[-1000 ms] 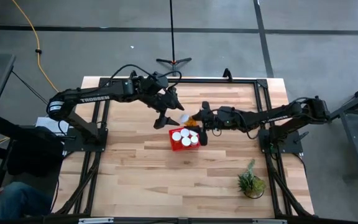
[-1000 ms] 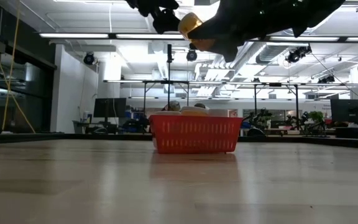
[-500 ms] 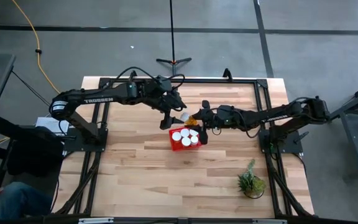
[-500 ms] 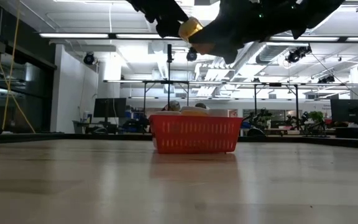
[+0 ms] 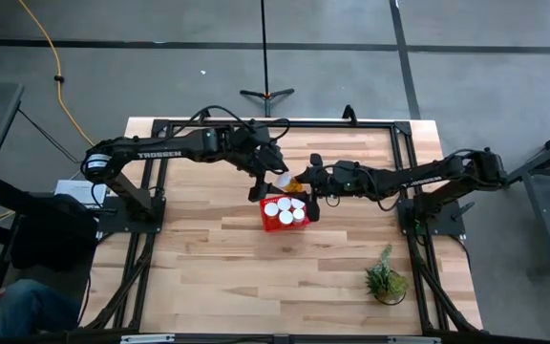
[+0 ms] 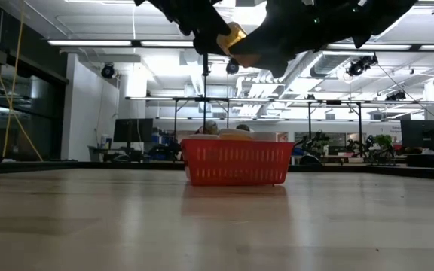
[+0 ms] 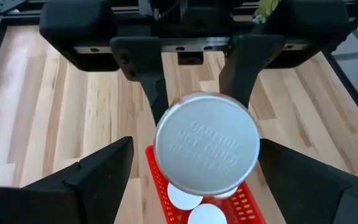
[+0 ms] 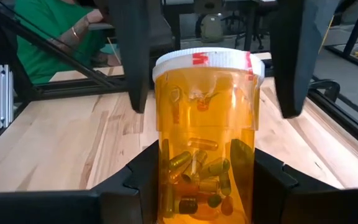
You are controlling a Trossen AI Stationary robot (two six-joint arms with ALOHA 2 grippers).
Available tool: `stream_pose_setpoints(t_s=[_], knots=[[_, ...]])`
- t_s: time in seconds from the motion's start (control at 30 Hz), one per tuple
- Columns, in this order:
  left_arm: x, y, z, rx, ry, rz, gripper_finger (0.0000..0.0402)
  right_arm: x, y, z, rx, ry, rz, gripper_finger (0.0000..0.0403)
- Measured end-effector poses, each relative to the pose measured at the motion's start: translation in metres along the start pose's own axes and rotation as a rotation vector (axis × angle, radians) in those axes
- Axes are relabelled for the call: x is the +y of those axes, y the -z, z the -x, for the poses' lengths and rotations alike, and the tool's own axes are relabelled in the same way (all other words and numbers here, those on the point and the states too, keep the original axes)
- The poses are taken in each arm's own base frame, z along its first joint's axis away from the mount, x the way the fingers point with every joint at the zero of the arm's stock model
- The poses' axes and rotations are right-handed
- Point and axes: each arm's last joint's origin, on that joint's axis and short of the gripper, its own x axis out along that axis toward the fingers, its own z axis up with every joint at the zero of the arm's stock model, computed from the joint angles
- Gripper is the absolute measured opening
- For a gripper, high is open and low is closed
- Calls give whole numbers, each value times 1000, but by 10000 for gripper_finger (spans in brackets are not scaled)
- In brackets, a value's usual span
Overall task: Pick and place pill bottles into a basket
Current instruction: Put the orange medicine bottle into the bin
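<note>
My right gripper (image 5: pixel 302 182) is shut on a pill bottle (image 8: pixel 204 137) with an orange body and a white cap, held in the air over the far rim of the red basket (image 5: pixel 267 223). My left gripper (image 5: pixel 277 179) is open, and its fingers (image 8: pixel 132 56) stand on either side of the bottle's cap (image 7: pixel 207 144) without touching it. The basket stands on the table and holds several pill bottles (image 5: pixel 285 210) with their caps up. In the low view the held bottle (image 6: pixel 234 39) shows above the basket (image 6: pixel 236 162), between both dark grippers. My right gripper pinches the bottle's orange body near its bottom end (image 8: pixel 169 186) between its two fingers. The fingers come about level from the table's right and lie along the bottle. The bottle is lifted clear and lies roughly level, with its cap toward the left arm.
A small green potted plant (image 5: pixel 386 279) stands near the table's front right. A black frame (image 5: pixel 160 126) runs around the table's edges. A person in green (image 8: pixel 55 37) shows beyond the table in the right wrist view.
My left gripper has moved toward the table's right, up to the bottle held by my right gripper, and its open fingers now stand on either side of the cap. The right gripper and the bottle have stayed where they were.
</note>
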Motion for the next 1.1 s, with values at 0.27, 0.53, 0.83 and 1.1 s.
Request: stream_pose_setpoints(t_s=[0.27,0.53,0.83,1.1], knots=[[-1,-1,0,-9,21,-3,376,0,0,0,3,-4,9,163],[-2,-6,-1,-54,2,-30,376,0,0,0,3,-11,9,163],[-3,-3,-7,-31,13,-24,376,0,0,0,2,-11,9,163],[-2,0,-13,-14,47,-19,338,0,0,0,2,-13,9,163]])
